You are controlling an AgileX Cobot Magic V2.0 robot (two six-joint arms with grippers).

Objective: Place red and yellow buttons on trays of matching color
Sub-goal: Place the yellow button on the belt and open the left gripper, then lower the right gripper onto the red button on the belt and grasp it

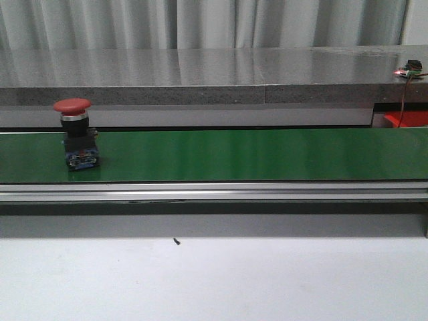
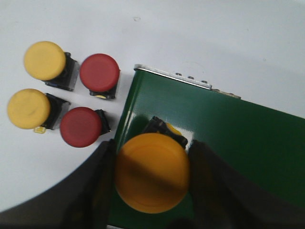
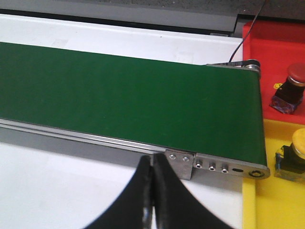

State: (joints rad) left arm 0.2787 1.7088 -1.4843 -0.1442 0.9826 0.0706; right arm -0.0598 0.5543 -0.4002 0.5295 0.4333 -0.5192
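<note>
A yellow button (image 2: pixel 152 174) sits between the fingers of my left gripper (image 2: pixel 153 148), which is shut on its cap over the end of the green conveyor belt (image 2: pixel 228 129). Two yellow buttons (image 2: pixel 44 60) (image 2: pixel 28 109) and two red buttons (image 2: pixel 99 73) (image 2: pixel 80 126) stand on the white table beside the belt end. A red button (image 1: pixel 73 107) stands upright on the belt (image 1: pixel 254 154) at the left. My right gripper (image 3: pixel 153 164) is shut and empty near the belt's other end. There a red tray (image 3: pixel 274 45) holds a red button (image 3: pixel 289 88) and a yellow tray (image 3: pixel 267 200) holds a yellow button (image 3: pixel 294 155).
A grey stone ledge (image 1: pixel 200 73) runs behind the belt, with curtains beyond. An aluminium rail (image 1: pixel 214 192) edges the belt's front side. A metal end bracket with screws (image 3: pixel 214 168) lies just past my right fingers. White table (image 1: pixel 214 281) lies in front.
</note>
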